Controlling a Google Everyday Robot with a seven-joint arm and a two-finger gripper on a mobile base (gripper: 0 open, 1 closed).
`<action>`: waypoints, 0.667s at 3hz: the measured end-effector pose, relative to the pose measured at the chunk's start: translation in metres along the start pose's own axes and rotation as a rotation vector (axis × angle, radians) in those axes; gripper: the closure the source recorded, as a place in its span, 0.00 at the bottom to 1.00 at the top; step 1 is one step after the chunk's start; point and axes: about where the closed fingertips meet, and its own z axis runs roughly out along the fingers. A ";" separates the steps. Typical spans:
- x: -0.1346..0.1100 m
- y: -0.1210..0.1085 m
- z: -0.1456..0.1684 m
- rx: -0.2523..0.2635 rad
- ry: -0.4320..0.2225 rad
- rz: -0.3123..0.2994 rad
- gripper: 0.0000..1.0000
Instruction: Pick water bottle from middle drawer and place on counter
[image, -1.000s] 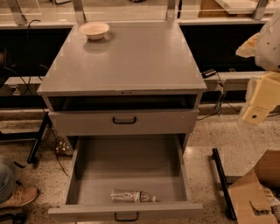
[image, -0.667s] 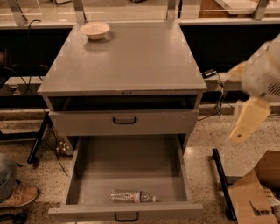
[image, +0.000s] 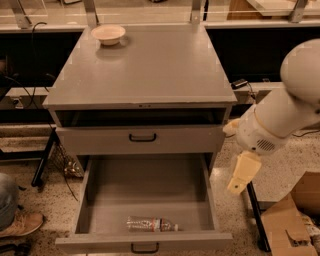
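- A small clear ribbed plastic water bottle is seen lying on its side in the wide grey metal middle drawer, close to the front edge and roughly midway between the front corners.
- The middle drawer is found pulled fully out. The shallower grey drawer above it is shut.
- The flat grey counter is noted bare apart from a pale shallow bowl near its back left corner.
- The pale cream gripper is carried on a bulky white arm. It hangs outside the drawer's right edge, level with the drawer's back half and well apart from the bottle.
- The gripper is open. Nothing is seen held in it.
- Change noted: over the last second the gripper has been brought down and inward from the far right, towards the drawer's right side.
- This is read as the approach. The bottle is untouched and the pick is not yet begun.
- A further move inward and towards the front edge is judged necessary before a grasp.
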 end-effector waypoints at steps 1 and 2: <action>0.002 0.002 0.005 -0.011 0.004 0.002 0.00; 0.003 0.004 0.016 -0.044 -0.003 -0.008 0.00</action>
